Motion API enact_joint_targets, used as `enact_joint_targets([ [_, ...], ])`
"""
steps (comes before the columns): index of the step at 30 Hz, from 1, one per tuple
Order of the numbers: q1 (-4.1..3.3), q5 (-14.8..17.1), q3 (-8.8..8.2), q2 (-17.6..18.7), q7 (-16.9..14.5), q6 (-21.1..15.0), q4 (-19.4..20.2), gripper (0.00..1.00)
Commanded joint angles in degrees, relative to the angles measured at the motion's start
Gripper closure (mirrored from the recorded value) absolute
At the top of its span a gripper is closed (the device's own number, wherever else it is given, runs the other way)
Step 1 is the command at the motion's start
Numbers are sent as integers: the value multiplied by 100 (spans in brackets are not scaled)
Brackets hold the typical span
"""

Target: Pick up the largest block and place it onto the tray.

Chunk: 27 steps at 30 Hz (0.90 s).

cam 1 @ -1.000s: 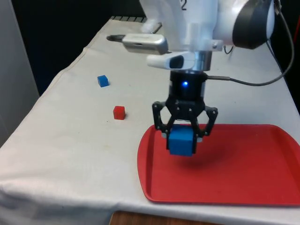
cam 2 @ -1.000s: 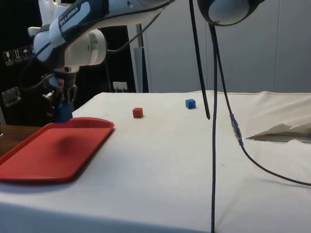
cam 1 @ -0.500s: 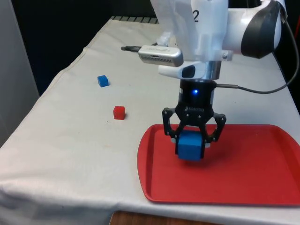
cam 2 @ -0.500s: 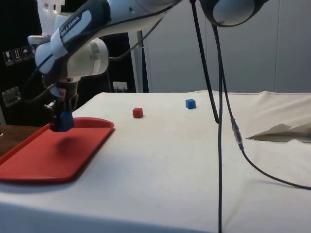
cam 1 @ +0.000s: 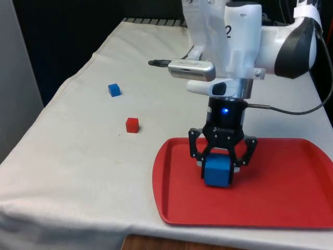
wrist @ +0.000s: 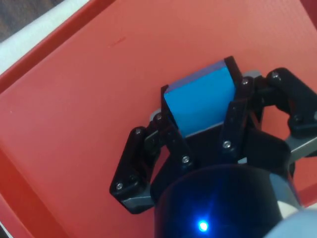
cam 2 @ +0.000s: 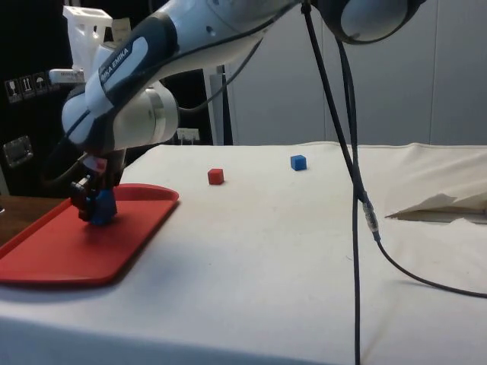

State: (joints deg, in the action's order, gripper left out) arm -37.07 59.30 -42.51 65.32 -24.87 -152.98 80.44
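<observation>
Arm reaching down, gripper closed on its load.
I see my white arm bent forward with the wrist pointing down at a slant; the black gripper (cam 1: 218,167) (cam 2: 94,207) (wrist: 200,111) hangs tilted, fingers (wrist: 237,106) clamped against the large blue block (cam 1: 217,170) (cam 2: 101,207) (wrist: 199,103).

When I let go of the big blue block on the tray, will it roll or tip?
Probably neither: the big blue block is a flat-faced cube, held low over the red tray by the gripper. It looks rigid, undeformed between the fingers. It might slide slightly.
</observation>
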Motion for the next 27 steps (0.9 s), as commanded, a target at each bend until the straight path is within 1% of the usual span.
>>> enact_joint_targets([
  [1,-97,63,34,-103,-86,-149,206,97],
  [4,-86,40,40,-86,-40,-178,166,97],
  [7,-92,6,34,-52,11,-160,126,97],
  [8,-46,-6,46,-17,6,-126,57,97],
  [9,-92,0,29,-46,23,-155,115,97],
  [10,-92,-6,29,-40,29,-149,103,96],
  [11,-86,-17,29,-34,40,-143,97,90],
  [12,-86,-34,29,-23,57,-138,80,71],
  [14,-80,-40,29,-17,69,-138,69,52],
  [15,-80,-46,34,-11,69,-132,63,37],
  [18,-74,-74,34,-11,92,-132,52,7],
  [19,-52,-63,57,-17,52,-126,34,1],
  [20,-69,-80,40,-11,92,-132,46,1],
  [26,-63,-103,46,-6,115,-132,34,0],
  [27,-80,-109,23,-52,115,-115,63,0],
])
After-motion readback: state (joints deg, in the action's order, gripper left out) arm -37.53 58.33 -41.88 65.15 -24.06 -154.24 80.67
